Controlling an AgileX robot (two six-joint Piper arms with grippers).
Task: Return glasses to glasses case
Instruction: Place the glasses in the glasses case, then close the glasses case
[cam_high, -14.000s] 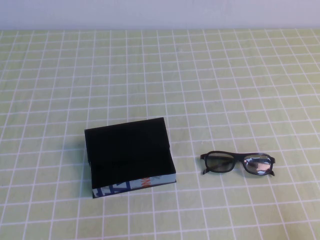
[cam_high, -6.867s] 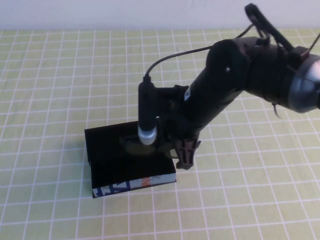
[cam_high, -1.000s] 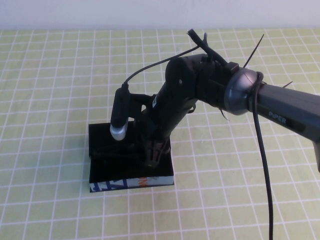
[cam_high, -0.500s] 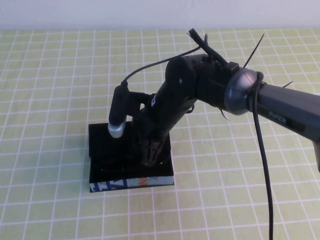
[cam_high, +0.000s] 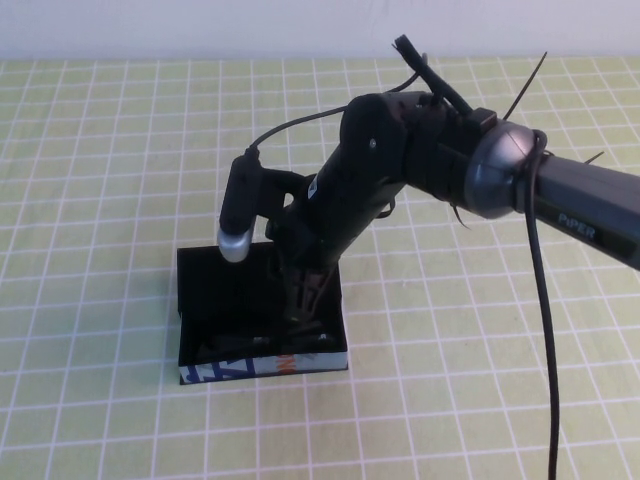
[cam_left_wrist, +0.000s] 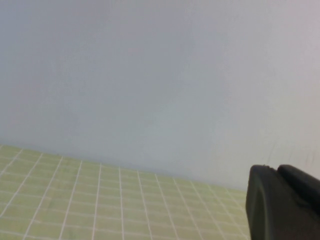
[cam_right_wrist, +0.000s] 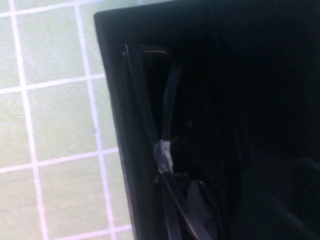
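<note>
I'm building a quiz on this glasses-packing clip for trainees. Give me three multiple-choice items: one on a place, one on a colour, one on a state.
1. Where are the glasses?
A. On the mat right of the case
B. Inside the glasses case
C. Lifted high above the table

2. What colour is the grid-lined table cover?
A. Light green
B. Red
C. Grey

3. What is the glasses case's state?
A. Shut
B. Open, with the right gripper above its inside
C. Tipped upside down

Answers:
1 B: the right wrist view shows the thin frame lying along the case's inner wall.
2 A: the high view shows light green squares with white lines.
3 B: the black lining is exposed under the right arm.

The left gripper stays away from the case, seen only at its wrist view's edge.
</note>
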